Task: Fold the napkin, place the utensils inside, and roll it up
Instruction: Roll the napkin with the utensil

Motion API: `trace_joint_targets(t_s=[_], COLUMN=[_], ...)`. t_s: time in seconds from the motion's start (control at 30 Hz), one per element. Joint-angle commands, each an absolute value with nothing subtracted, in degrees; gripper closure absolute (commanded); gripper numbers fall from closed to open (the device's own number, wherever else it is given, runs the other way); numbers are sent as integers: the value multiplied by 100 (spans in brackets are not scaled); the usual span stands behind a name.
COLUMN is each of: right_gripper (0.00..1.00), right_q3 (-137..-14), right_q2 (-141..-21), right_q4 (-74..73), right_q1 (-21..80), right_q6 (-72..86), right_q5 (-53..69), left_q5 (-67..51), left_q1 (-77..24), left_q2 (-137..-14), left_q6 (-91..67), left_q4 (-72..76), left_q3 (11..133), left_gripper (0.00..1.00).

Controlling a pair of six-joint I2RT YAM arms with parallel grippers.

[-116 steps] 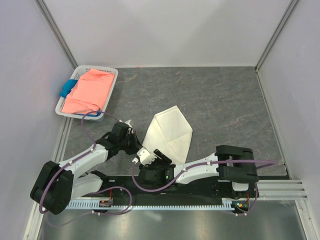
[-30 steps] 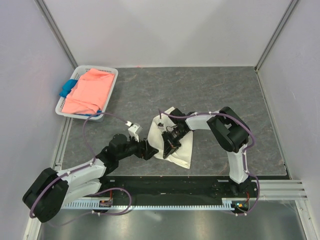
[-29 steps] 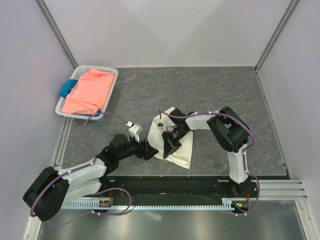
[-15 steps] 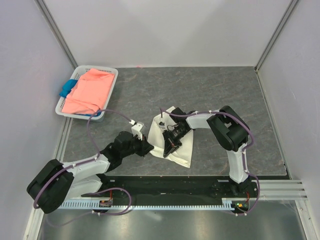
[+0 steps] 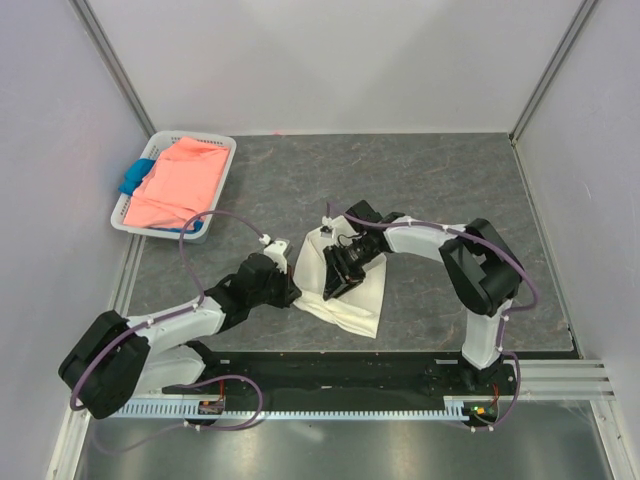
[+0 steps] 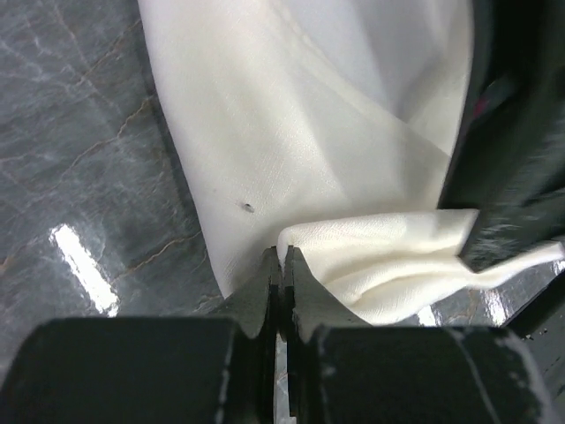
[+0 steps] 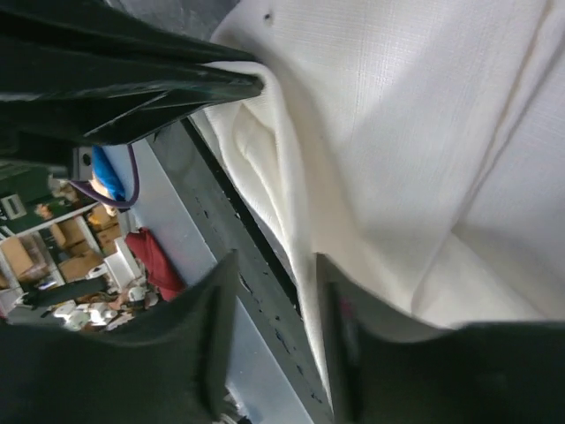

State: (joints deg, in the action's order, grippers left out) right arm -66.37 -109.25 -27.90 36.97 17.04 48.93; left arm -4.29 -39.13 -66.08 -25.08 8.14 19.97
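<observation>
On the table (image 5: 450, 190), the creased off-white napkin (image 5: 350, 300) was pinched at its edge by the low left gripper (image 6: 282, 265), while the right gripper (image 7: 275, 265) was held over it, fingers apart.

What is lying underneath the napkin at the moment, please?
Only the grey table shows around the napkin. The cloth hides whatever lies beneath it in every view.

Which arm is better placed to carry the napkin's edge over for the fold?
Left: the left gripper is shut on a fold at the edge of the napkin; the right gripper is open above it.
</observation>
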Motion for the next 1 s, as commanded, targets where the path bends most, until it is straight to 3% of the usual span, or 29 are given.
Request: trace_joint_targets(t_s=[0.0, 0.13, 0.47, 0.7, 0.97], right_gripper=[43, 30, 20, 17, 17], right_q3=[-6636, -6294, -4782, -4772, -5018], right_q2=[-10258, -9643, -7437, -7769, -8542], right_q4=[-2944, -2936, -1565, -1573, -1573], right_q1=[3674, 3726, 5536, 6512, 7145], right_q6=[1521, 1214, 1143, 1046, 809], right_q5=[4475, 3459, -304, -1669, -2021], left_q5=[-255, -413, -738, -791, -800], left_q1=[-3885, -3815, -3691, -3683, -3683], left_q2=[-6671, -6820, -7084, -7110, -7128], left_q6=[-2874, -2971, -2997, -2988, -2979], left_q4=[299, 79, -263, -334, -395], left_q3=[2311, 2487, 2751, 2795, 2839], left_gripper=[98, 98, 98, 98, 98])
